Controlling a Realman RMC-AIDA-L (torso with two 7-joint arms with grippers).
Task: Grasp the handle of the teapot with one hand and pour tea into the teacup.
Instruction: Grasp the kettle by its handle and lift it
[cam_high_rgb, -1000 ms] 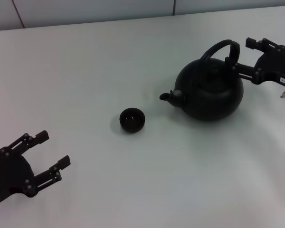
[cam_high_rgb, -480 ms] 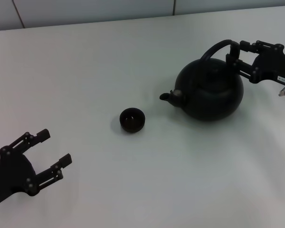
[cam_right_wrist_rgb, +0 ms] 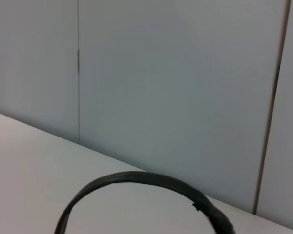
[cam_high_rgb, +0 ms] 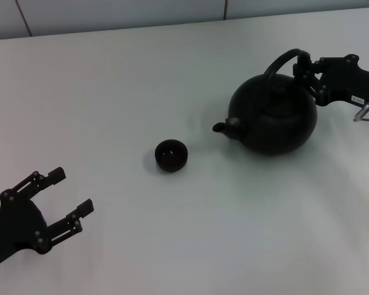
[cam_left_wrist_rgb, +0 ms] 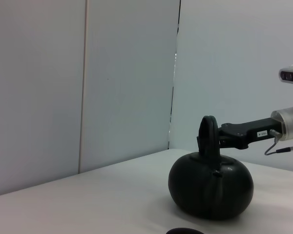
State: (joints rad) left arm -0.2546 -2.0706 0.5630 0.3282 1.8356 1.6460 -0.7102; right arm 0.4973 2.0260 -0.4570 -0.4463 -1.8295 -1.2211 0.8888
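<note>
Hands numbered two: the left hand [cam_high_rgb: 66, 200] hovered open and empty, low over the surface [cam_high_rgb: 111, 80]. One small round cup [cam_high_rgb: 171, 155] sat mid-surface. One squat matte-black pot [cam_high_rgb: 273, 115] stood right of it, the right hand [cam_high_rgb: 307, 75] closed around its arched handle [cam_high_rgb: 281, 61].

We log teapot [cam_high_rgb: 273, 115] on bench [cam_high_rgb: 111, 92], right of centre, spout toward left. Handle [cam_high_rgb: 286, 61] arches over its top. Teacup [cam_high_rgb: 171, 155] sits on bench left of teapot and nearer us, just beyond spout, apart from it. Right gripper [cam_high_rgb: 309, 74] at handle's right end, behind teapot's right shoulder, arm reaching in from right. Left gripper [cam_high_rgb: 60, 195] near-left over bench, well apart from teacup, jaws spread.
</note>
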